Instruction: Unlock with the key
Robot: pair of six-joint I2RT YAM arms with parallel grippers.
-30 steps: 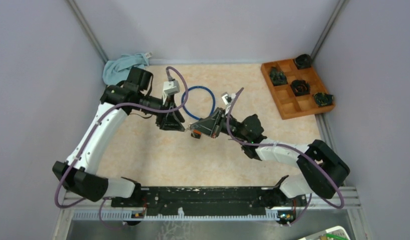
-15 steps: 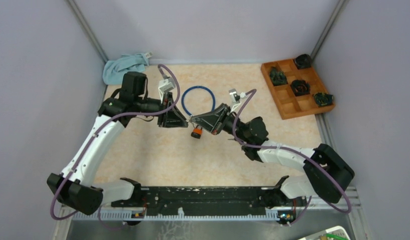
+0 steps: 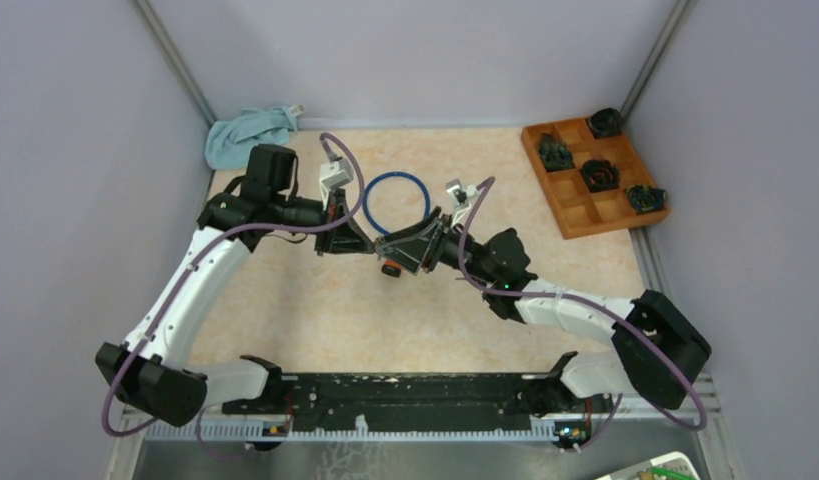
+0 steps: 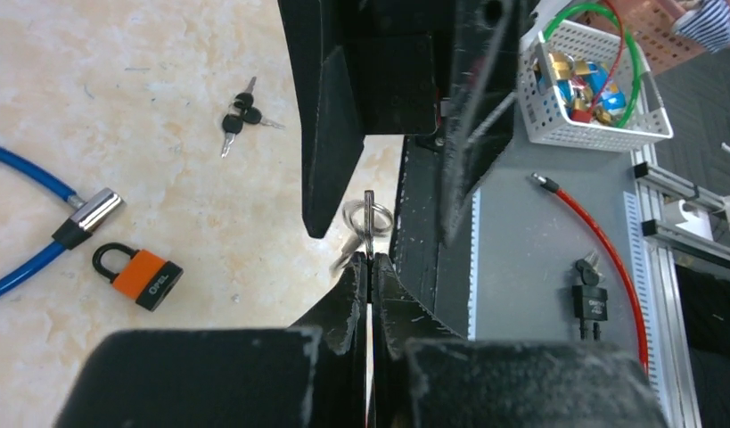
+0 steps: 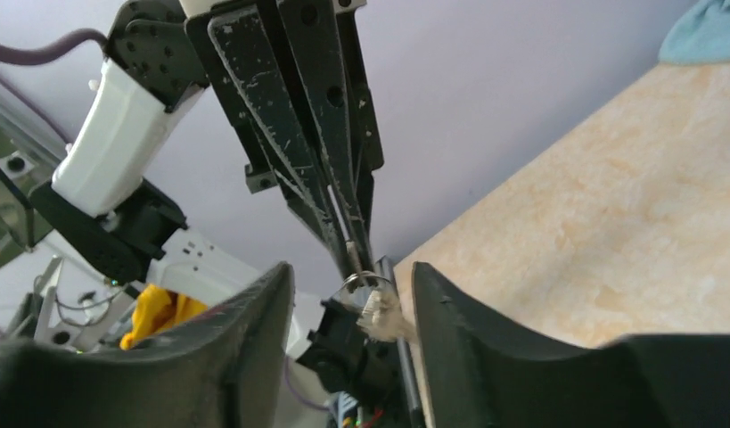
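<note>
- Pinches small silver metal key (image 4: 368, 218) in clamped left gripper (image 4: 370, 266), key head jutting beyond fingertips.
- Holds right gripper (image 5: 350, 278) parted, fingers flanking that key.
- Leaves orange black-shackled padlock (image 4: 138, 275) on beige tabletop (image 4: 120, 107) beneath both tips.

Orange padlock (image 4: 147, 279), blue cable (image 4: 18, 161), silver key (image 4: 368, 214), beige marbled table (image 4: 165, 53)

Arms (image 3: 200, 275) are showing white links, black joints. Purple cables (image 3: 461, 232) are looping along both. Black fingers (image 5: 472, 357) are looking scuffed.
</note>
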